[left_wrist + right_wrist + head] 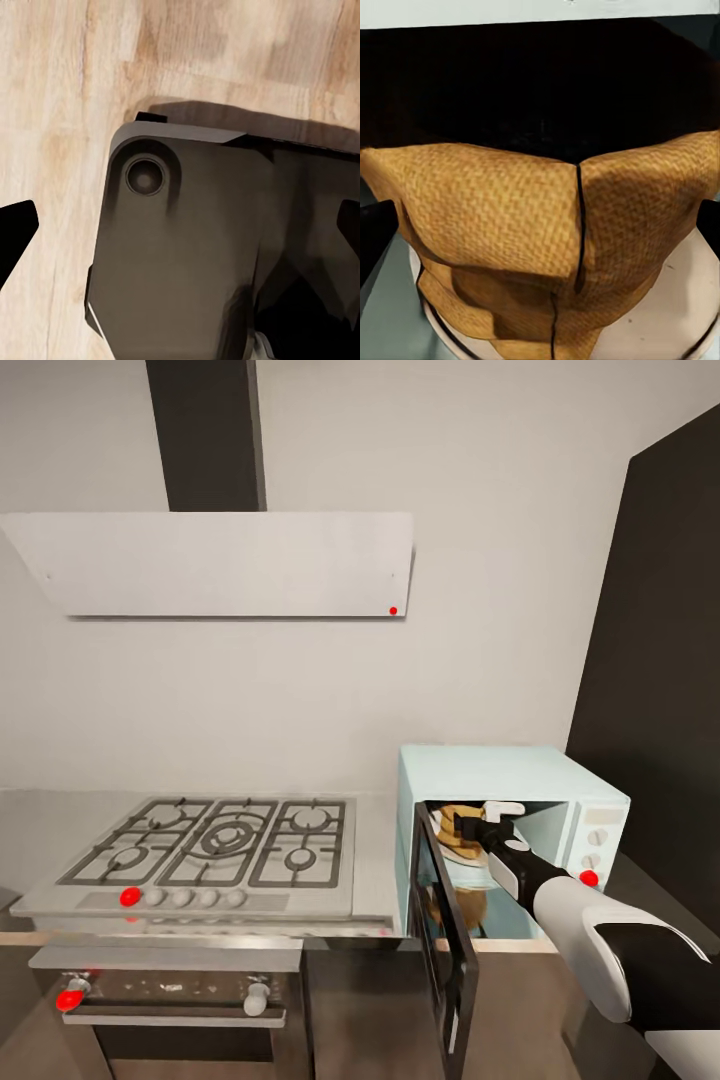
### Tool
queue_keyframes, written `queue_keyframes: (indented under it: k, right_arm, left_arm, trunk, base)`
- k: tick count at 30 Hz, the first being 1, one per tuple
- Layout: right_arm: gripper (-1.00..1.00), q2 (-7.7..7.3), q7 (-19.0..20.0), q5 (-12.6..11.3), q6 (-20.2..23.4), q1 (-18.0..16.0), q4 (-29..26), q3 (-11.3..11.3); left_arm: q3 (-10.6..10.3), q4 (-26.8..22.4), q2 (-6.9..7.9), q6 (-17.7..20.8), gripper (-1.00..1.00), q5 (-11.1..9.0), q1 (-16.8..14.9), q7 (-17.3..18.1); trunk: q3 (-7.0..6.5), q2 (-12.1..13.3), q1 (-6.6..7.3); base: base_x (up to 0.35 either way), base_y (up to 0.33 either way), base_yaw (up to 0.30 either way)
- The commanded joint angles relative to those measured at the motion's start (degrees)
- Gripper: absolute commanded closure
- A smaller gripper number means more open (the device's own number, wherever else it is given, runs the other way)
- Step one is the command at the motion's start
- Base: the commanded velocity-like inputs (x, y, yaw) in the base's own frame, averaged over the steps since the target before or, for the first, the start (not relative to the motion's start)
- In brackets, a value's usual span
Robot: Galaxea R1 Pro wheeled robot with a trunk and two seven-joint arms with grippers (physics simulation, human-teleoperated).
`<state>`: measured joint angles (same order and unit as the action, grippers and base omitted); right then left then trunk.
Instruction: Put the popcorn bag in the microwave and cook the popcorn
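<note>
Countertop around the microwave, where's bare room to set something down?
Bare steel shows on the countertop left of and behind the hob. It is crowded at the microwave: open door, right pincer and popcorn bag.

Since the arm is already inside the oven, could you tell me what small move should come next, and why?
Probably draw the open right gripper back: the popcorn bag already sits over the white turntable inside the microwave, whose door hangs open.

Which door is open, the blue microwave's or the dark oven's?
The pale mint-blue microwave's dark glass door hangs open; the dark built-in oven under the hob is closed.
</note>
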<state>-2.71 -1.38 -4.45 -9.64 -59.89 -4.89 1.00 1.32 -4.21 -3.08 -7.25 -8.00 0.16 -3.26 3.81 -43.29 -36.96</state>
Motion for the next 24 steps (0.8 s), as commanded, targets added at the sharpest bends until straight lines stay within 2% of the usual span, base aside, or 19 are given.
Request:
queue_keyframes:
  k: [1, 6, 24]
  right_arm:
    - [-1.0, 0.01, 0.0, -0.5, -0.2, 0.0, 0.1, 0.1]
    - [-1.0, -0.06, 0.3, -0.4, -0.2, 0.0, 0.1, 0.2]
    - [-1.0, -0.63, 0.4, -0.7, 0.8, 0.0, 0.1, 0.7]
  left_arm:
    - [0.1, -0.1, -0.01, -0.1, -1.0, -0.3, 0.0, -0.1]
    - [0.2, -0.1, -0.15, -0.1, -1.0, -0.3, 0.0, -0.2]
    - [0.3, 0.0, -0.13, 0.0, -1.0, -0.3, 0.0, -0.3]
  trunk:
    - [0.08, -0.1, -0.02]
    - [0.08, -0.1, -0.02]
    - [0.08, -0.1, -0.02]
  base:
    - [0.0, 0.0, 0.0]
    - [-0.14, 0.0, 0.0]
    - [-0.337, 0.0, 0.0]
